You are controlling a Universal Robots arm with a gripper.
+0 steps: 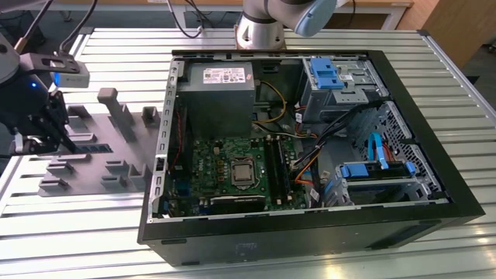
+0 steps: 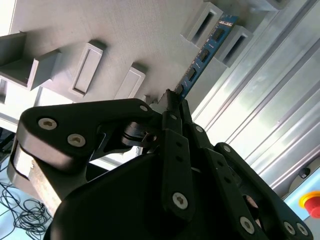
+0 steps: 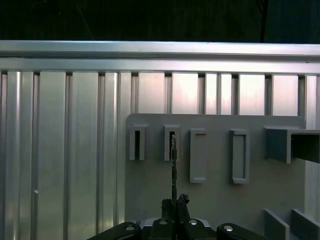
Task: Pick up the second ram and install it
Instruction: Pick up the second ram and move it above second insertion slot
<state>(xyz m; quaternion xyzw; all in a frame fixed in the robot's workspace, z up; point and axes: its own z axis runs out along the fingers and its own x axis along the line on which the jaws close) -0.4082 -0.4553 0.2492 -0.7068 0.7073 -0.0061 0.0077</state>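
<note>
at the exterior view's left the gripper (image 1: pixel 54 139) pinches the near end of the second ram (image 2: pixel 202 55), held on edge above the grey tray (image 1: pixel 89 125). pick-up stage, i judge: it is already lifted free of the slots; the motherboard (image 1: pixel 225 160) lies well apart, rightward.

The second ram (image 2: pixel 204 54), blue-green with black chips, is held edgewise above the grey tray (image 2: pixel 125 30).

Blue ram (image 2: pixel 205 52), grey tray (image 2: pixel 125 35), black end effector (image 2: pixel 175 100)
</note>
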